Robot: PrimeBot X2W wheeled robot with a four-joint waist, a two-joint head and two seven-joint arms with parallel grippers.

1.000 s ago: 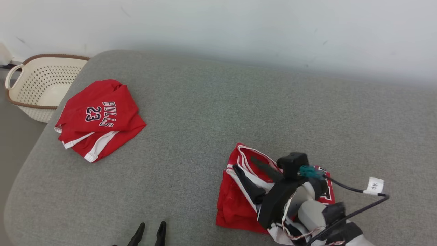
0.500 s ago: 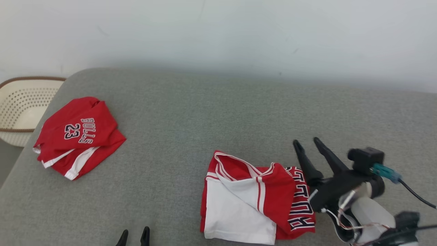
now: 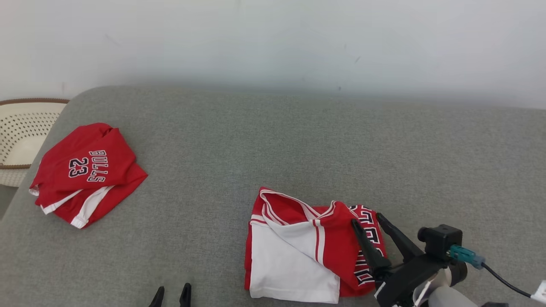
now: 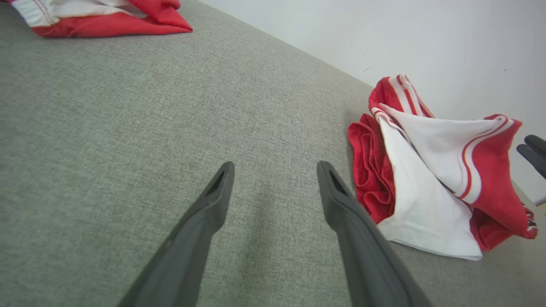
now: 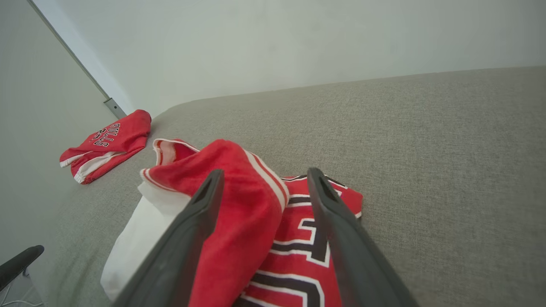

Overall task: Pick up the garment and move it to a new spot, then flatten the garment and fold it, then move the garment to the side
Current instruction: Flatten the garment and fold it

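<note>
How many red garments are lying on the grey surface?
2. One folded garment lies at the left, near the basket. One crumpled garment lies lower middle, by the right gripper. None looks hidden.

The garment lies on the bed before me, near the front edge, right of centre. My right hand is over its right end. My left hand is left of it, apart. The jersey lies far left by the corner, with the basket beyond that edge, off the bed.
</note>
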